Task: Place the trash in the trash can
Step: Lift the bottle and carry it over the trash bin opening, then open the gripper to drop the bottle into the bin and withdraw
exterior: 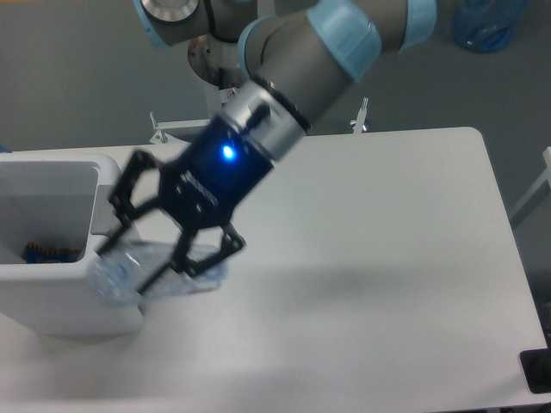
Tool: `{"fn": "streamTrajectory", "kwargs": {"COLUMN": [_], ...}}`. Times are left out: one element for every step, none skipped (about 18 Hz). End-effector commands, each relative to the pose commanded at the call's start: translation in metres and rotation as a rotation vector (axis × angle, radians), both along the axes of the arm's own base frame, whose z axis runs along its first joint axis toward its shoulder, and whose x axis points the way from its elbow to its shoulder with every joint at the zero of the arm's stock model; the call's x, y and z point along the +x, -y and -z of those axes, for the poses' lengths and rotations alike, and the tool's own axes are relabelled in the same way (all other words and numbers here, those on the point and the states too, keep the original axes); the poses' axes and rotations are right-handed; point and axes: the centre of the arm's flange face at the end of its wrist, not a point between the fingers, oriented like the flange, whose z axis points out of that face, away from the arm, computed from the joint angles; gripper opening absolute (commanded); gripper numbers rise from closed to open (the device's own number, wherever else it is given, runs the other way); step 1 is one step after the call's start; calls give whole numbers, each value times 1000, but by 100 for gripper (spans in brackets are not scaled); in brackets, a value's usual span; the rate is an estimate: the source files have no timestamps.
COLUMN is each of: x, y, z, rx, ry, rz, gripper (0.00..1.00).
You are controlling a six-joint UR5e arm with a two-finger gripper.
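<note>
My gripper [129, 271] is raised above the table and shut on the crushed clear plastic bottle [142, 268], which hangs lengthwise between the black fingers [164, 274]. The bottle sits in front of the right wall of the white trash can [52, 258] at the left, near its rim. The motion blurs both bottle and fingers. Inside the can a small dark item [50, 252] shows at the bottom. No wrapper is in view.
The white table [370, 258] stretches to the right. A dark object [538, 370] sits at the table's lower right corner. A blue object [486, 21] lies on the floor at the upper right.
</note>
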Motion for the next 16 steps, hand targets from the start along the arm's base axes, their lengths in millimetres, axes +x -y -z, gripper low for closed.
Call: {"fn": "streamTrajectory", "kwargs": {"x": [6,18,31,46,60,71,74,78,86,92,95,96,102,106,108,109], "y": [3,3,0,-1,-5,-9,-9,-9,-12,-14,-17,-18,-19,-21,-22,-21], "z": [-9,-15,-15,-20,-22,-19,-20,-19,-16,-12,-5,4,12,21,29,34], "rx": [30,56,67,71,63,56,54,54,49,44,37,27,24,24,31,32], "ry": [12,36,57,64,74,81,82,84,87,84,91,101,99,85,58,44], "rz": [27,69,103,127,148,164,166,172,185,192,198,201,211,216,218,215], "gripper": [48,48,48,48,48,48,48,48,49,50,51,51,54,61,70,94]}}
